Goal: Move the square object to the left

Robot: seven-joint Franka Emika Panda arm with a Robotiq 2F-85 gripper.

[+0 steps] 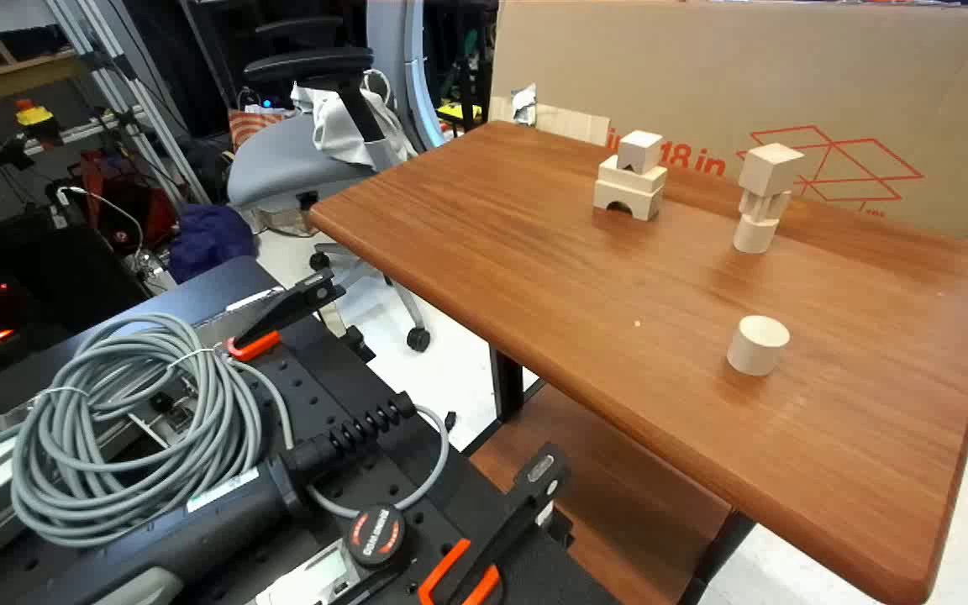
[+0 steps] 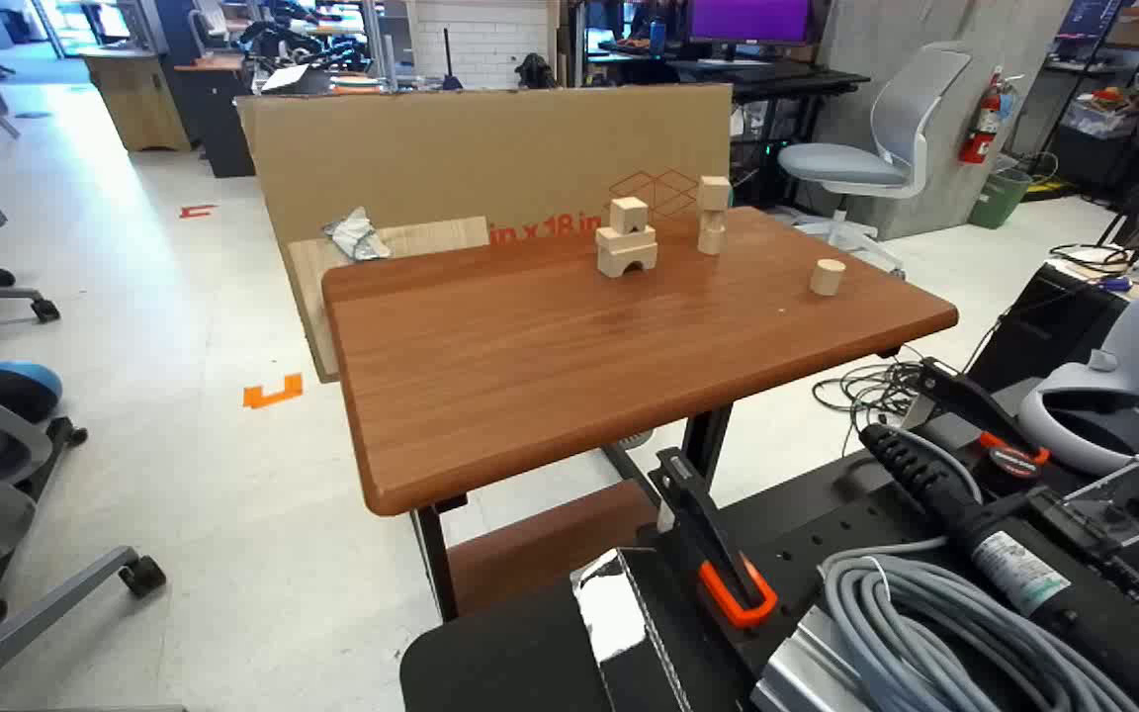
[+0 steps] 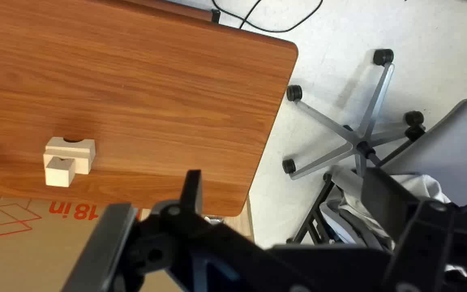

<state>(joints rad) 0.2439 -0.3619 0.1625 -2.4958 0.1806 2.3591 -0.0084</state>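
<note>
Two pale wooden cubes fit the square object; I cannot tell which is meant. One cube (image 1: pixel 640 152) (image 2: pixel 628 214) (image 3: pixel 59 173) sits on a flat block above an arch-shaped block (image 1: pixel 625 202) (image 2: pixel 627 261). The other cube (image 1: pixel 771 170) (image 2: pixel 714 193) tops a narrow stack with a round block (image 1: pixel 755 236) at its base. In the wrist view this stack is cut off at the left edge. My gripper (image 3: pixel 285 182) is open and empty, its fingers wide apart over the table's end and the floor, apart from the blocks. The gripper is out of both exterior views.
A short wooden cylinder (image 1: pixel 758 345) (image 2: pixel 828 278) stands alone on the brown table (image 1: pixel 492 218) (image 2: pixel 490 366) (image 3: pixel 156 101). A large cardboard sheet (image 1: pixel 786 76) (image 2: pixel 490 148) stands along the table's far edge. An office chair (image 3: pixel 363 146) stands off the table's end.
</note>
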